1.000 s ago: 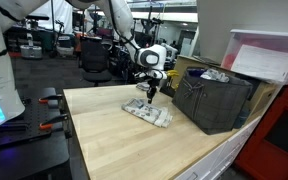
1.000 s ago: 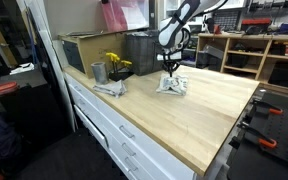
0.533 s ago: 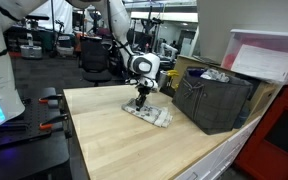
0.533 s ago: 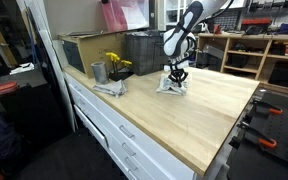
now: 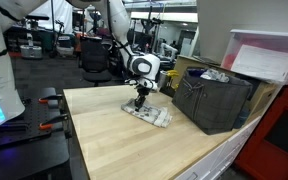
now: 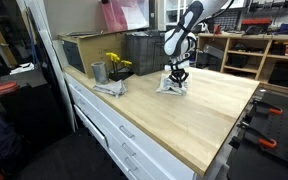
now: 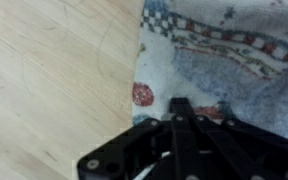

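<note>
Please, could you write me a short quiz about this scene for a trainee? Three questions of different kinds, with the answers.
1. True or false: the gripper touches the dark crate.
2. What lies directly under the gripper's fingertips? A) the patterned cloth B) the metal cup C) the yellow flowers
3. Fill in the missing word: the gripper's jaws are ____.

Key: 1 false, it is at the patterned cloth, apart from the crate; 2 A; 3 shut.

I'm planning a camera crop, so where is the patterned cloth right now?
In an exterior view the patterned cloth lies on the wooden table, right under the shut gripper, with the dark crate just beside it.
</note>
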Robot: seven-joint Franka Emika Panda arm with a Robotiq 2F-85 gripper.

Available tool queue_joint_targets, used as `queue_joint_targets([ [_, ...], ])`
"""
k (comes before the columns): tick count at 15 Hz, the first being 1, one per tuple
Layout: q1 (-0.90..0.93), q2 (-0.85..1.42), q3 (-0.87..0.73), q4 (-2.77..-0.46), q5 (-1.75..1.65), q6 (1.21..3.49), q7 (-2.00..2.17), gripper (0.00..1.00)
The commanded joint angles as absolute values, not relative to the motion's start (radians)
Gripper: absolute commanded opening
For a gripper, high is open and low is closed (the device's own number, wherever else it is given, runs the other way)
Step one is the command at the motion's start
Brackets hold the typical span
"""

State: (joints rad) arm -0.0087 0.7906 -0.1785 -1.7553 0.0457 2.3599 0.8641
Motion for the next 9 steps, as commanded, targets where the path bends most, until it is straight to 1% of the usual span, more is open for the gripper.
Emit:
queue_joint_targets([
  [1, -0.026, 0.759, -0.167, -1.89, 0.077, 2.35, 0.8, 0.0],
  [9, -0.013, 0.65, -0.242, -2.087, 0.03, 2.357, 0.815, 0.0],
])
